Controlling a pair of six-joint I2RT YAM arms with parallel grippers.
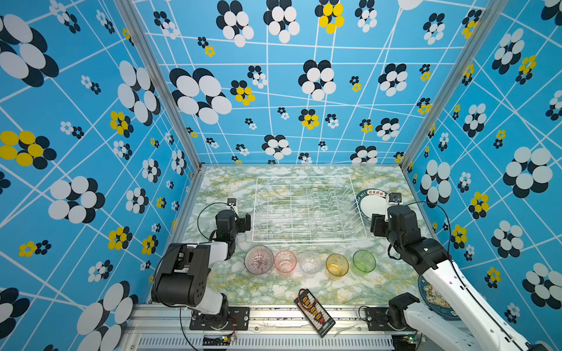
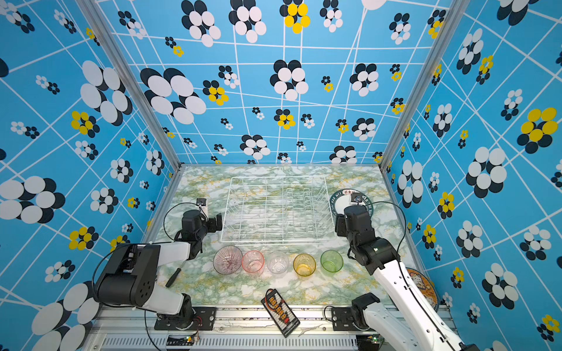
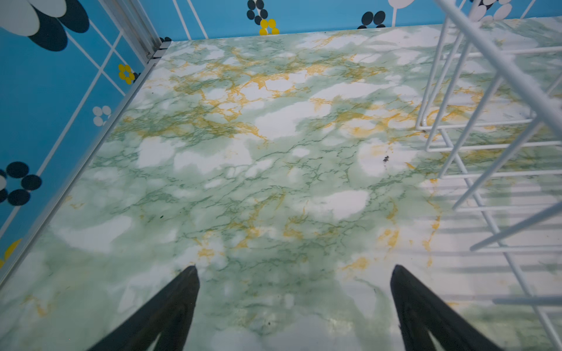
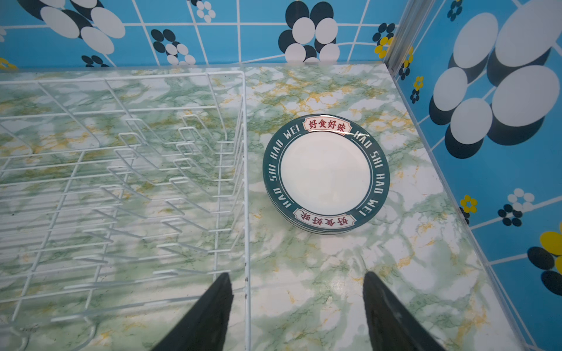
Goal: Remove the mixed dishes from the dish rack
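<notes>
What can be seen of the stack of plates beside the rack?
The stack of plates lies flat on the marble-look table, beside the dish rack with a gap between. Glossy white, ceramic-looking, dark green rims lettered HAO SHI HAO WEI plus red-character panels. Lower rims peek out, slightly offset; nothing grips it.

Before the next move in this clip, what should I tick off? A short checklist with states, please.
1. The dish rack is empty: ok, no dish in its slots.
2. The plate stack lies flat beside the rack, on the right arm's side: ok; how many plates: cannot tell.
3. The purple-striped bowl, pink tumbler, clear tumbler, yellow tumbler and green tumbler stand upright in a row before the rack: ok.
4. The left hand is open, empty: ok.
5. The right hand is open, empty, apart from the plate stack: ok.
</notes>
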